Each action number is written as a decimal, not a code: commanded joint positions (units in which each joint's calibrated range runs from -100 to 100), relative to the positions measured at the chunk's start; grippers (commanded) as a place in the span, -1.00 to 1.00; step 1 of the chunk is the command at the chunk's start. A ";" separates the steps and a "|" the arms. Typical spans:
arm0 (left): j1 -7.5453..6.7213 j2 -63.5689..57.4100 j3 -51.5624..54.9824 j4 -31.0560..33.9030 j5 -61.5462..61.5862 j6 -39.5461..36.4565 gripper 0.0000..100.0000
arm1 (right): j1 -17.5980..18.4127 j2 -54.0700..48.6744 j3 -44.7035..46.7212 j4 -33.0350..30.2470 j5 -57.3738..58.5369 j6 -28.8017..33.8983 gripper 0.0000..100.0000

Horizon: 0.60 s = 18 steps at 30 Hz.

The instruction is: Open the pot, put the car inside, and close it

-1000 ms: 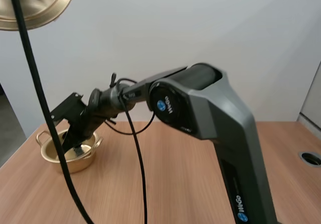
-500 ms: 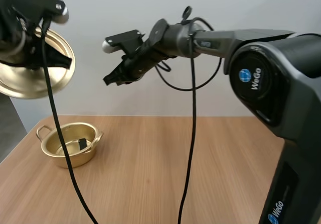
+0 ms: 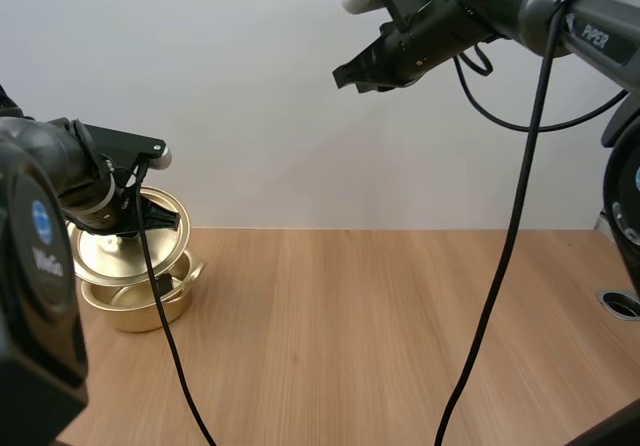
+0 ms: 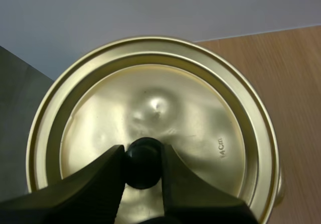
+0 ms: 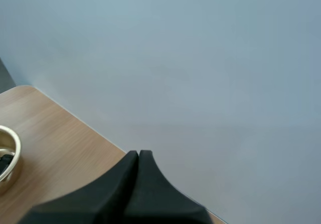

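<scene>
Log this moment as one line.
left gripper shut on lid | lid tilted over pot | car inside pot | right gripper shut, empty, up high

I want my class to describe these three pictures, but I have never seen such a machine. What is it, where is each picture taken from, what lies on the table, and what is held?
These are two robot arms over a wooden table, each ending in a two-fingered claw. The wide picture comes from a camera behind and above the arms; the other two come from cameras on each arm's wrist. On the table stands a golden pot with a small dark thing inside, probably the car. The left claw pinches the black knob of the golden lid, just over the pot. The right claw is raised high, shut, holding nothing.
</scene>
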 commanded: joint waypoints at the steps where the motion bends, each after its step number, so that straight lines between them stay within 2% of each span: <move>1: 0.01 1.86 0.08 -0.05 -0.47 0.36 -1.00 | -1.09 -2.17 0.19 0.10 3.04 -0.04 -1.00; 16: 0.01 13.33 -0.16 0.04 -3.32 1.51 -1.00 | -1.09 -3.66 0.19 0.09 7.34 0.29 -1.00; 18: 0.01 14.42 -0.32 0.04 -3.33 1.62 -0.94 | -1.09 -3.79 0.19 0.09 7.34 0.29 -1.00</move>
